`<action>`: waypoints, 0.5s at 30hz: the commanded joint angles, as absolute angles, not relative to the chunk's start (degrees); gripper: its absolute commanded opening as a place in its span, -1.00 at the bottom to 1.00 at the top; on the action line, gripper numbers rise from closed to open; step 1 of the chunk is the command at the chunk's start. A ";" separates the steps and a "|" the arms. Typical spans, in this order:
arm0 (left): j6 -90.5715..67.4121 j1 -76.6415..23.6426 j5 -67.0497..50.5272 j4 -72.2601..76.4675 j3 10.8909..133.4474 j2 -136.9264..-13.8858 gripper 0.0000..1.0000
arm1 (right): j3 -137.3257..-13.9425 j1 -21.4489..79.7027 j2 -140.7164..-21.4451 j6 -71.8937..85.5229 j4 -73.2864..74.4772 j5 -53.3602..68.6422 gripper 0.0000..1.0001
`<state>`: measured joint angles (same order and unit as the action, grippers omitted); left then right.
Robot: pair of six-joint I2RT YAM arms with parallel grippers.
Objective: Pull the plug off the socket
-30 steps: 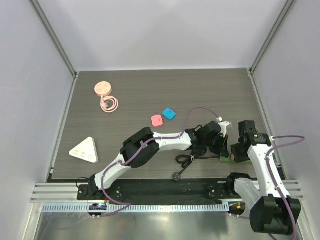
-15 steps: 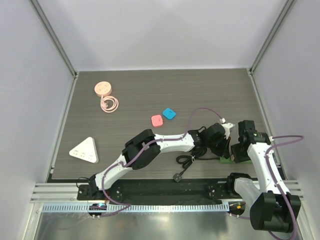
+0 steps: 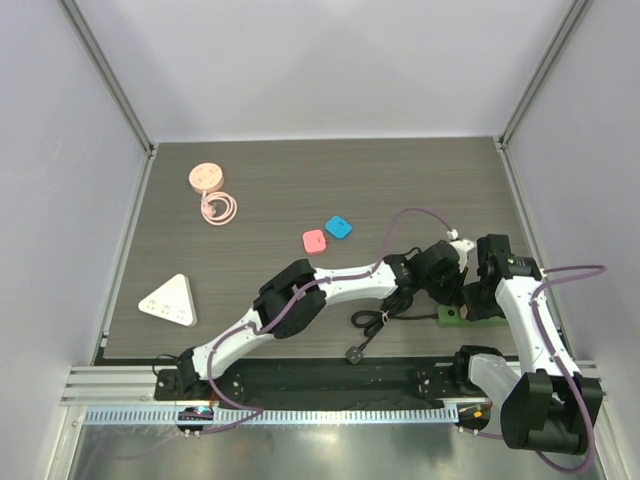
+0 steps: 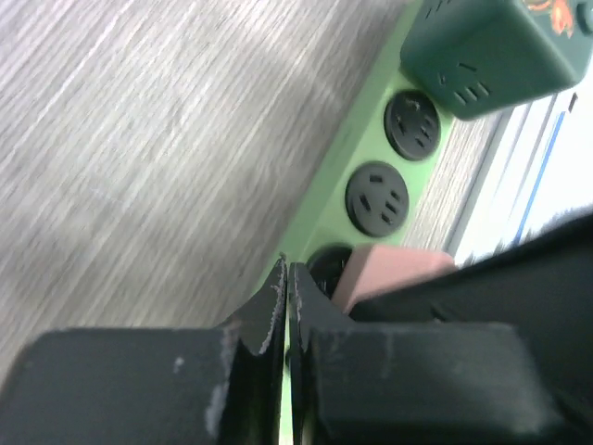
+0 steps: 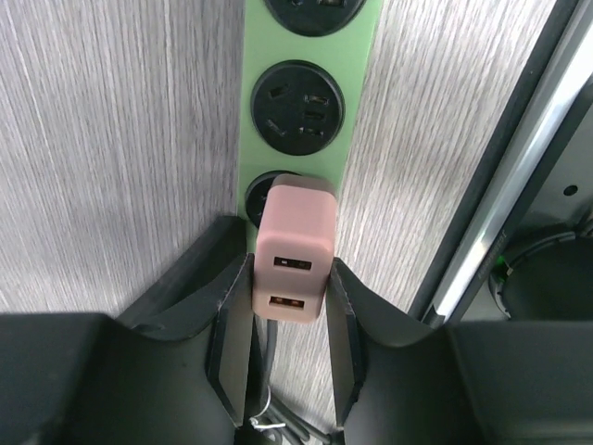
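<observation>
Where the table's (image 3: 300,190) near right edge runs, the socket (image 3: 451,318) is laid: a green strip with round black outlets, its black cord (image 3: 375,318) bunched to the left.

- Plug (image 5: 295,248): a pink block with two USB ports, stood over one outlet. Whether its pins are fully seated cannot be told.
- Right gripper (image 5: 287,287): jaws clamped on the plug, one finger pressed to each side.
- Left gripper (image 4: 286,292): jaws clenched together on nothing, tips held just beside the strip, near the plug.
- Dark teal adapter (image 4: 482,46): seen at the strip's far end.
- Elsewhere on the table: a pink square (image 3: 314,240), a blue square (image 3: 338,227), a white triangle (image 3: 167,300) and a pink disc (image 3: 206,178).
</observation>
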<state>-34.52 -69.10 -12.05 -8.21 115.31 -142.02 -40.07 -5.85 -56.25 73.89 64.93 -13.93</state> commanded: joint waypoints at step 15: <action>-32.52 -65.40 -14.86 -0.29 96.09 -135.02 -0.84 | -37.81 -5.62 -49.84 71.02 61.97 -11.77 -0.98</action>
<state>-34.02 -66.43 -13.13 2.00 103.44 -139.28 -40.47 -5.78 -52.53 71.83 66.54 -12.14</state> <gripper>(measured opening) 0.049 0.373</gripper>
